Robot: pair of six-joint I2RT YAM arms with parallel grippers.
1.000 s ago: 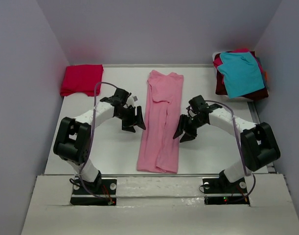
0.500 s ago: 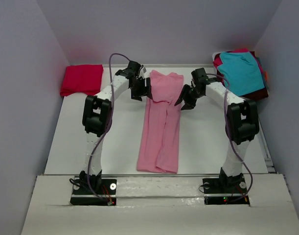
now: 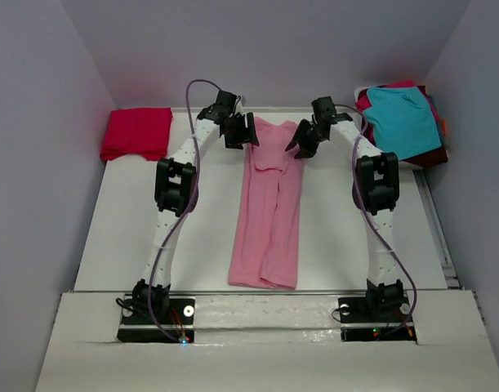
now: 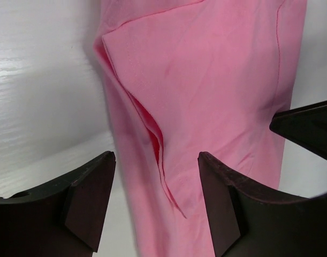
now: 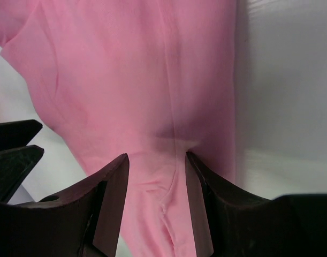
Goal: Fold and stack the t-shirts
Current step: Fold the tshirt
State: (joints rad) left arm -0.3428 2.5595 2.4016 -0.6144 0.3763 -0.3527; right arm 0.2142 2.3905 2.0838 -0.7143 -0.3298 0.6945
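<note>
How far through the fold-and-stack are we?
Done: the red t-shirt lies folded at the far left; the pink t-shirt is folded lengthwise into a strip. In hand: left gripper and right gripper, jaws open, sit over the strip's far end, nothing gripped yet. Left: folding the pink crosswise, stacking it, then the teal t-shirt and others piled far right.

The left arm (image 3: pixel 163 235) and the right arm (image 3: pixel 385 241) are alike. Each has slim white tubular links joined by chunky black motor housings (image 3: pixel 174 184), and each rises from a flat black base plate (image 3: pixel 155 314). A tiny green light (image 3: pixel 372 331) glows on the right plate. A thin, translucent lavender cable (image 3: pixel 189 94) loops along each arm. The fingers (image 4: pixel 80 206) are matte black, wedge-shaped and faceted, with flat inner faces.
</note>
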